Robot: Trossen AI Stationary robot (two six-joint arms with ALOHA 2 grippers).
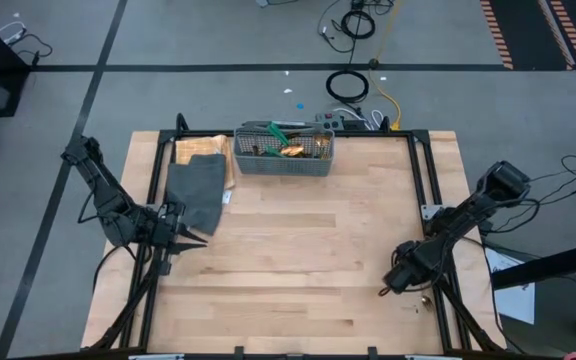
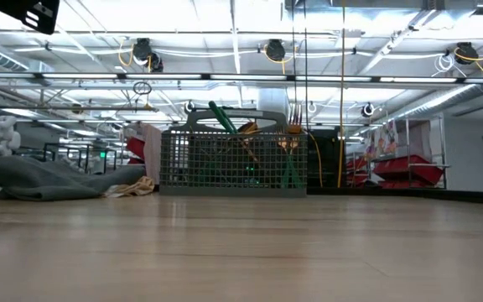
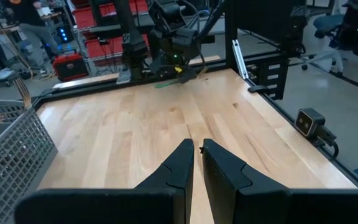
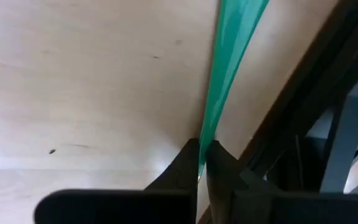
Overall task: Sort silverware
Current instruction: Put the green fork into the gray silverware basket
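**Right gripper pinching a utensil at table edge**

High view: silverware [image 1: 290, 148] fills the mesh basket [image 1: 283, 163] at the far edge; left gripper [image 1: 190, 238] waits beside the grey cloth [image 1: 197, 190].

Left wrist: fingers slightly apart.

Right wrist: right gripper [image 4: 202, 163] pinches a green handle [image 4: 229, 68].

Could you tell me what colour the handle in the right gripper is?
Green; the handle shows best in the right wrist view.

A grey cloth [image 1: 197, 190] lay at upper left on the wooden table [image 1: 298, 260]; cables [image 1: 348, 85] coiled on the floor above.
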